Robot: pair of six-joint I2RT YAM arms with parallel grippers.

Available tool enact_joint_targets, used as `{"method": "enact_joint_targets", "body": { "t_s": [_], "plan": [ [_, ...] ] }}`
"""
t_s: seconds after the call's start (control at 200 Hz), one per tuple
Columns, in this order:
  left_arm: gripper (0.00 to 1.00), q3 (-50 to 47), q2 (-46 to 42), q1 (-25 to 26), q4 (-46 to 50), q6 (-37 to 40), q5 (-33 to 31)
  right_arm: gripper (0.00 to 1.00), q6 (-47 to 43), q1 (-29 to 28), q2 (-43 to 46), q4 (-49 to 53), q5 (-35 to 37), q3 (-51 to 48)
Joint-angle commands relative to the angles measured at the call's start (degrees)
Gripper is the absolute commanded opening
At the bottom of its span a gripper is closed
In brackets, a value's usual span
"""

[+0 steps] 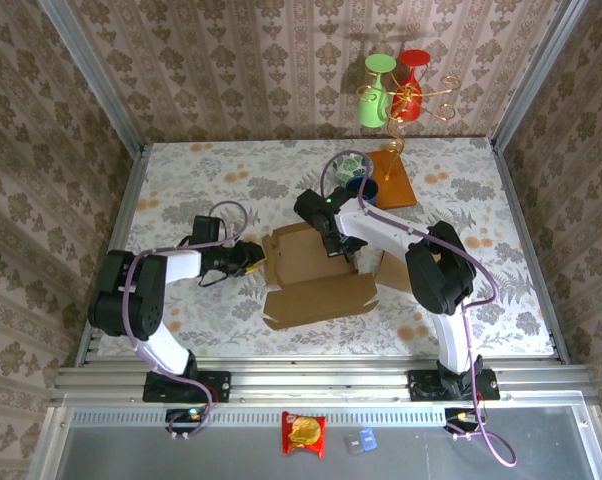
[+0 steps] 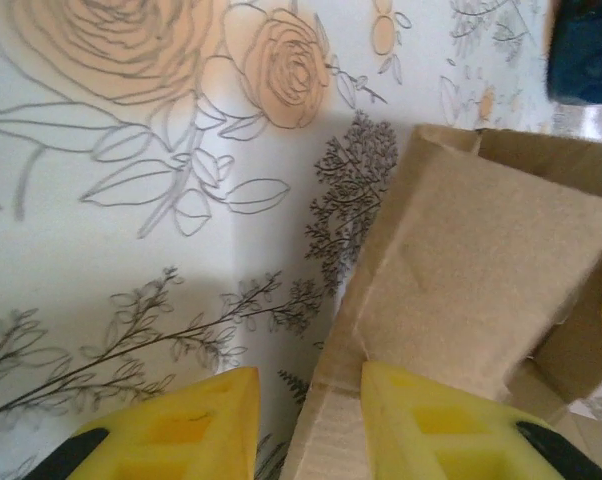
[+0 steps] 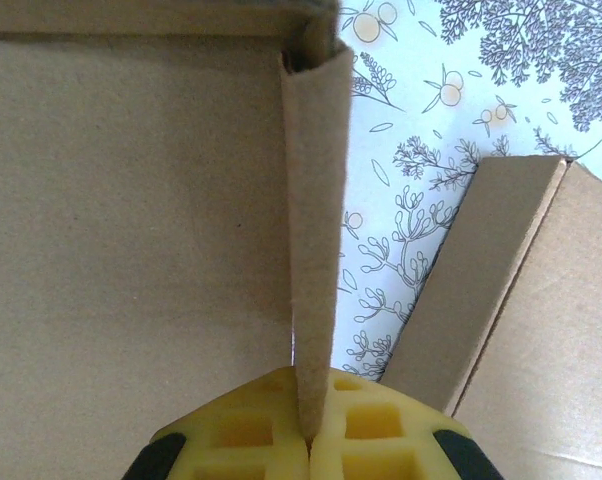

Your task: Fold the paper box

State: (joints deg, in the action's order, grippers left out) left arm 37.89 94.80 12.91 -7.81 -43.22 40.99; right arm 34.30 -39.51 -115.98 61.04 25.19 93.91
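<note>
**Two grippers at the paper box: R pinched on a wall, L astride a flap**

Paper box (image 1: 321, 295) lies part-folded near mid table (image 1: 221, 180), between the two arms. It is plain brown card. A long front panel lies nearest the arm bases, w/ flaps opened out at the back and to the right.

R gripper (image 1: 343, 250) reaches in from the right, over the box's back half. In the right wrist view its yellow fingers (image 3: 381, 430) are pressed together on a thin upright card wall (image 3: 316, 250), w/ the R gripper (image 3: 308, 380) pinching that wall at its edge. The box floor (image 3: 131, 200) lies flat to the left of the wall. Another panel (image 3: 541, 300) lies to the right, w/ a strip of table between.

L gripper (image 1: 253, 258) sits at the box's left edge, arm low across the table. In the left wrist view its fingers (image 2: 196, 425) stand spread. A card edge of the paper box (image 2: 471, 260) runs in between them, right beside one finger, w/ bare table showing between it and the other. So the L gripper (image 2: 309, 385) straddles the flap w/o clamping it.

Other items:
- Back right, well apart from the box: wooden board (image 1: 396, 185) carrying a gold wire stand (image 1: 393, 140), w/ a green cup (image 1: 376, 95) and a red cup (image 1: 409, 90) hung on it.
- Just left of the board: a patterned bowl (image 1: 351, 163).
- Below the rail: a snack packet (image 1: 304, 433).
</note>
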Motion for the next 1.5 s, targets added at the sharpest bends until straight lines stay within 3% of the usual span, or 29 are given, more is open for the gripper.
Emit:
{"method": "enact_joint_targets", "body": {
  "t_s": [0.0,0.39,0.645,0.835,1.215,1.495],
  "plan": [
    [0.34,-1.7,2.6,0.1,-14.0,-4.7,6.5,0.0,-1.3,1.3,3.0,-3.2,-3.8,-2.1],
    [0.37,-3.8,2.3,2.5,-25.1,-10.2,8.2,0.0,-4.2,5.6,5.3,-8.2,-11.8,-6.9],
    [0.42,-9.3,-2.0,-3.0,-32.7,-15.7,10.3,0.0,-7.4,10.8,9.6,-13.6,-20.3,-11.7],
    [0.4,-9.1,4.1,-5.4,-38.4,-18.9,15.1,0.0,-8.7,12.4,10.5,-15.8,-26.0,-13.1],
    [0.32,-9.7,16.9,-5.0,-64.3,-32.0,18.2,0.0,-8.4,13.3,10.7,-17.4,-30.7,-14.2],
    [0.33,-9.5,17.2,-4.5,-64.6,-32.4,18.2,0.0,-8.2,14.1,10.2,-18.3,-33.7,-14.5]
  ]
}}
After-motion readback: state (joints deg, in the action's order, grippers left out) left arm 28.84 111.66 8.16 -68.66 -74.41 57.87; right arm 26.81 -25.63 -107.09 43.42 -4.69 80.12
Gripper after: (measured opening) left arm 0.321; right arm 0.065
